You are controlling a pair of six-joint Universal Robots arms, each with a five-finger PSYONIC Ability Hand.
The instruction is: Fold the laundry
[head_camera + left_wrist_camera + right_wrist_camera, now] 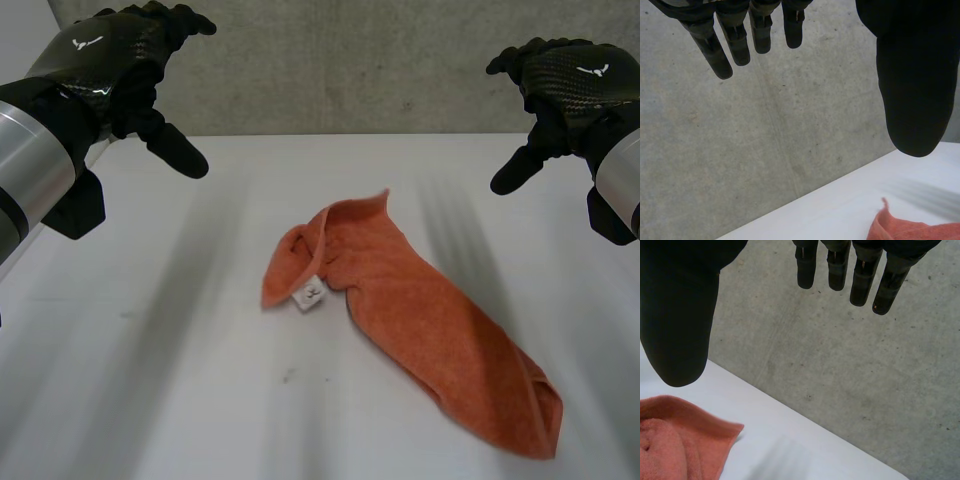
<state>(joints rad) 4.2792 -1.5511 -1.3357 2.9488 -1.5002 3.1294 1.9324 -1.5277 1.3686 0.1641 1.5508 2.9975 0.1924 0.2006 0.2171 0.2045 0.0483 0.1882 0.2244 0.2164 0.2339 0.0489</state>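
Orange towel (420, 320) lying crumpled on the white desk (130, 390), between two raised hands. At left, the left hand (115, 60) hangs above the desk's far left side, its fingers (735, 45) straight and spread, thumb apart, holding nothing. At centre, the towel runs as a long loose bundle from mid-desk toward the near right, with a small white tag (309, 294) at its folded-over far end. At right, the right hand (575, 80) hangs likewise, its fingers (862, 282) straight and empty.
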